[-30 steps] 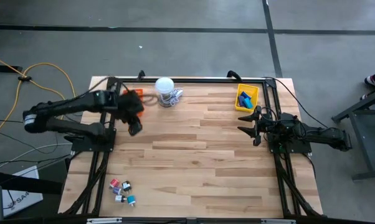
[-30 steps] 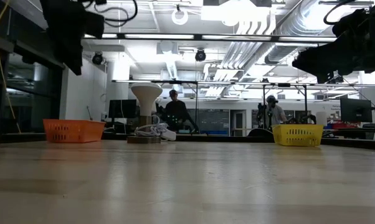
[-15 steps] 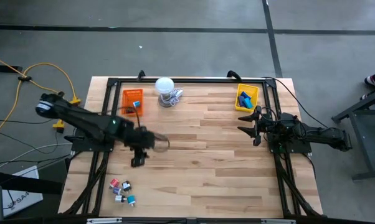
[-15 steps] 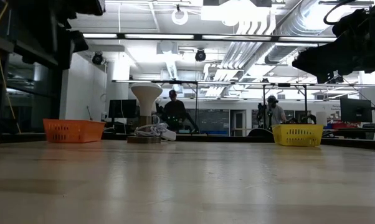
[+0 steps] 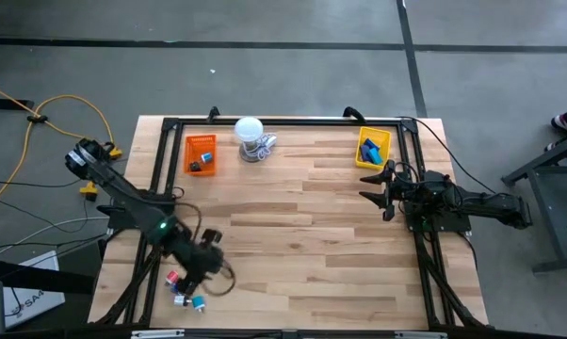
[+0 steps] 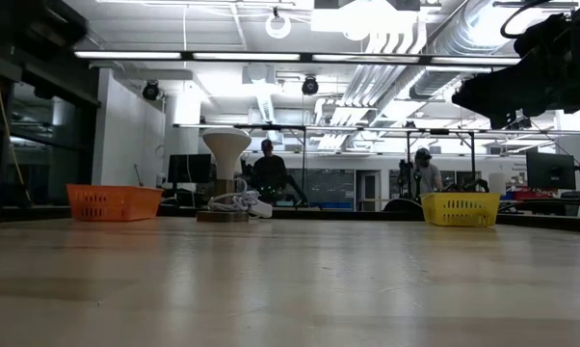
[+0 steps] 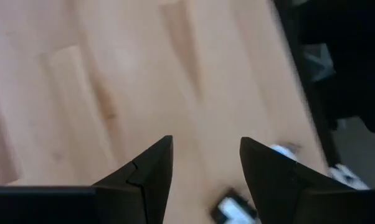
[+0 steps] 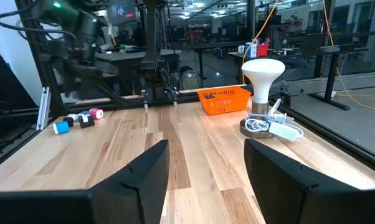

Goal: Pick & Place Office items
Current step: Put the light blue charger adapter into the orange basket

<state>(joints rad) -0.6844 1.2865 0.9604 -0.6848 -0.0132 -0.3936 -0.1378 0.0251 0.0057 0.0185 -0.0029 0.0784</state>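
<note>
The office items are tiny pieces. A cluster lies near the table's near-left corner: a red bit (image 5: 173,278), a white one (image 5: 182,299) and a teal one (image 5: 198,303), also seen far off in the right wrist view (image 8: 80,119). My left gripper (image 5: 202,269) hovers open just over this cluster; its wrist view (image 7: 206,149) shows a black-and-white bit (image 7: 234,208) beneath the fingers. More pieces lie in the orange tray (image 5: 201,153) and blue ones in the yellow tray (image 5: 373,148). My right gripper (image 5: 381,189) waits open by the table's right side, below the yellow tray.
A white round-topped lamp (image 5: 250,138) with a coiled cord stands at the far edge between the two trays; it shows in the low view (image 6: 226,154) and the right wrist view (image 8: 262,78). A black frame runs along the table's edges. People stand in the room beyond.
My left arm has swung from beside the orange tray toward the table's near edge and now hangs over the cluster of small pieces at the near-left corner. The orange tray, half covered by the arm before, shows fully.
</note>
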